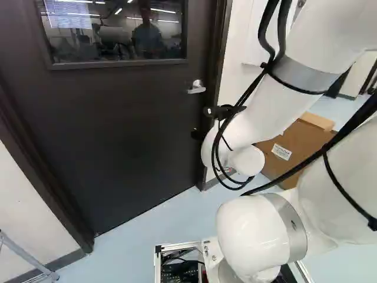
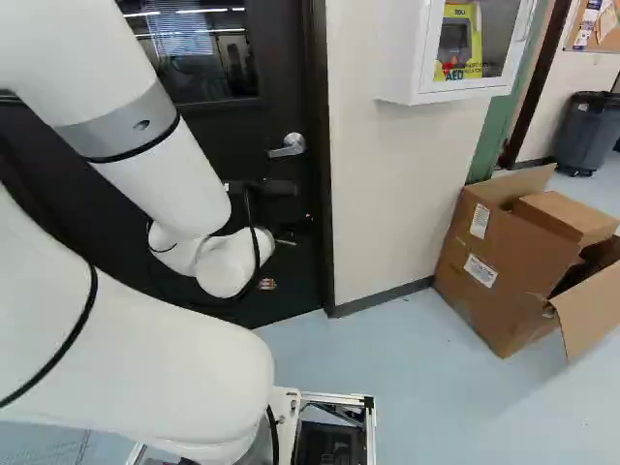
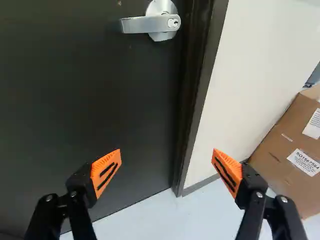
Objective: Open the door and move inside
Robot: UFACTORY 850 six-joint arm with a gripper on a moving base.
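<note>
One dark door (image 1: pixel 123 124), closed in its frame, fills your 11 o'clock, with 12 dead ahead of the base. Silver lever handle (image 3: pixel 145 24) on it, near your 12, ahead of the jaws and apart from them. Your jaws: also near 12, spread wide, nothing between the orange pads (image 3: pixel 99 166). White cabinet (image 2: pixel 424 60) on the wall (image 2: pixel 387 194) at 1, open cardboard box (image 2: pixel 509 315) below. Grey bin (image 2: pixel 589 128) at 2.

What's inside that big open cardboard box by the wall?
A smaller brown carton seems to sit in the mouth of the big cardboard box. Whatever lies deeper is hidden by its sides and flaps.
</note>
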